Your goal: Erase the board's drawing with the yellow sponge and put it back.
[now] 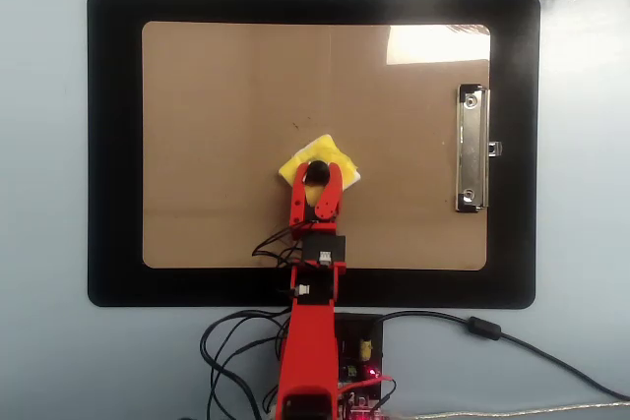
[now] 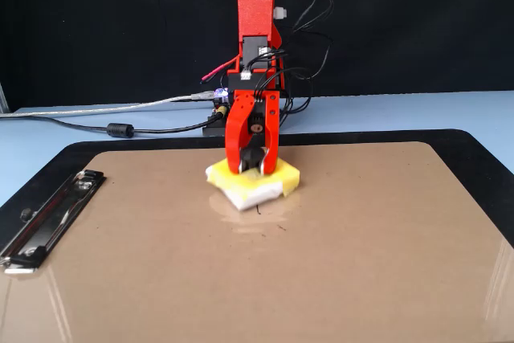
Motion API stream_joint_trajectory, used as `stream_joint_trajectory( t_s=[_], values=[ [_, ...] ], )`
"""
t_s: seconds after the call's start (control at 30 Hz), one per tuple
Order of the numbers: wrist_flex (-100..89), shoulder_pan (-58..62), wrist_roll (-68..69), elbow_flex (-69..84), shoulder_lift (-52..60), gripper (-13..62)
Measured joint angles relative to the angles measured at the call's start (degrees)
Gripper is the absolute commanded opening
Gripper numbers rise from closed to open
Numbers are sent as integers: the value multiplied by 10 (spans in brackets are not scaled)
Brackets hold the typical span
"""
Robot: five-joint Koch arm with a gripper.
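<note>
Overhead view: the board (image 1: 217, 95) lies on a black mat (image 1: 113, 145) on the tabletop (image 1: 44, 361), metal clip (image 1: 472, 149) at the right. The yellow sponge (image 1: 317, 159) sits flat on the board, slightly below and right of centre of the brown surface. The gripper (image 1: 317, 176) reaches up from the bottom edge, its two red jaws clamped on the black knob (image 1: 316, 175) at the sponge's centre. A very small dark speck (image 1: 294, 127), just up and left of the sponge, may be a remnant of the drawing; it is too small to identify.

Fixed view: the sponge (image 2: 250, 185) rests on the board (image 2: 361, 238), white layer down, with the gripper (image 2: 252, 160) bearing on it from above and closed around the knob. A short faint dark stroke (image 2: 258, 209) shows on the board just in front of the sponge.

Assessment: the wiping stage is in hand. No legible drawing remains visible, though part could lie under the sponge, so erasure cannot be confirmed complete. The faint residues may need another pass. Returning the sponge to its resting place is not yet done.
</note>
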Motion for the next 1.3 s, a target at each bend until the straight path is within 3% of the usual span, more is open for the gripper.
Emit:
stream_joint_trajectory(
  t_s=[0.13, 0.37, 0.43, 0.7, 0.8, 0.9, 0.97, 1.1, 1.2, 1.3],
  values=[
    [-5, 0, 1, -5, -7, -83],
    [3, -67, 3, 167, 173, -83],
    [2, -94, -3, 164, 175, -83],
    [-10, -101, -33, -1, -12, -83],
    [-20, -79, -33, 2, -14, -83],
    [-26, -56, -33, 91, 54, -83],
    [-12, -49, -33, 181, 163, -83],
    [4, -47, -31, 222, 245, -83],
    [4, -49, -31, 191, 219, -83],
    [5, -49, -32, 84, 105, -83]
  ],
)
